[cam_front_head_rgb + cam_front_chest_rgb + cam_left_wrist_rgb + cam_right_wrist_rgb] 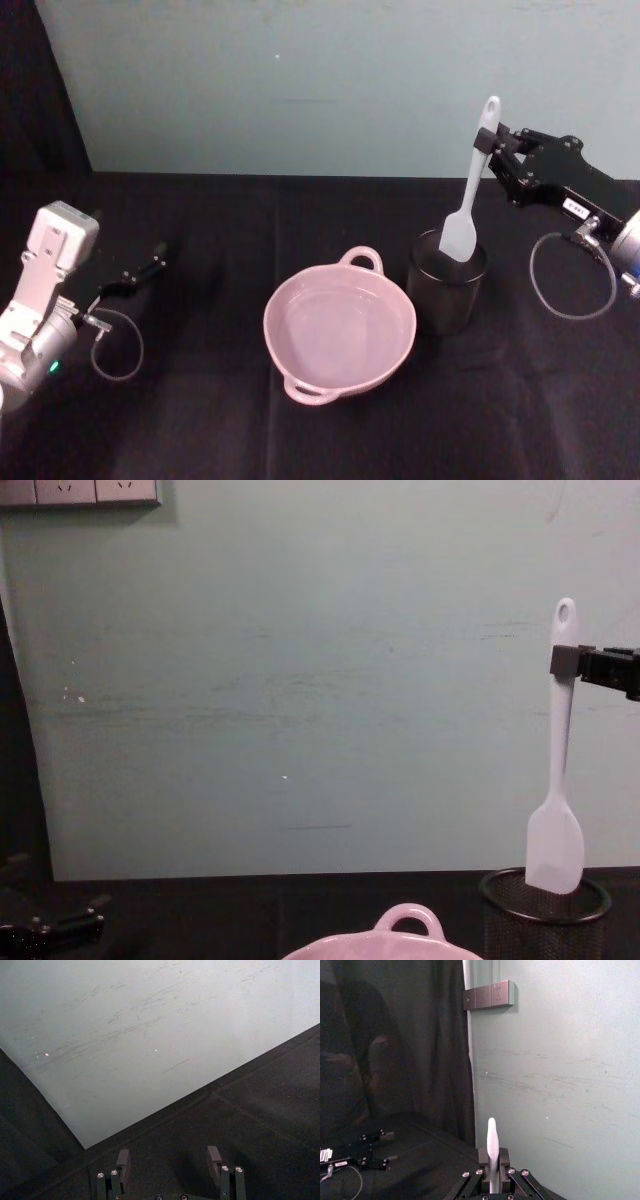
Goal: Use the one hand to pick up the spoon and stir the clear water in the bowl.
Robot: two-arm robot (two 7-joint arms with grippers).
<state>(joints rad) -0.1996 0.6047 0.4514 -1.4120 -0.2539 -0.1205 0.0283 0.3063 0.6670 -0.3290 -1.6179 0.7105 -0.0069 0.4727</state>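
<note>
My right gripper [492, 150] is shut on the upper handle of the white spoon [470, 190], just below its oval hole. The spoon [558, 760] hangs upright, its broad flat head level with the rim of the black mesh cup [545, 920]. The right wrist view shows the handle [492, 1150] pinched between the fingers. The pale pink bowl [270, 325] with its loop handles holds clear water and sits left of the cup, at the table's middle. Its far handle [407, 918] shows in the chest view. My left gripper [150, 268] rests open at the far left, its fingers [123, 1160] apart over the cloth.
A black cloth [200, 420] covers the table, and a pale green wall [300, 80] stands right behind it. The mesh cup [445, 290] stands close beside the bowl's right side. A wall socket plate [487, 996] sits high on the wall. Cable loops hang from both wrists.
</note>
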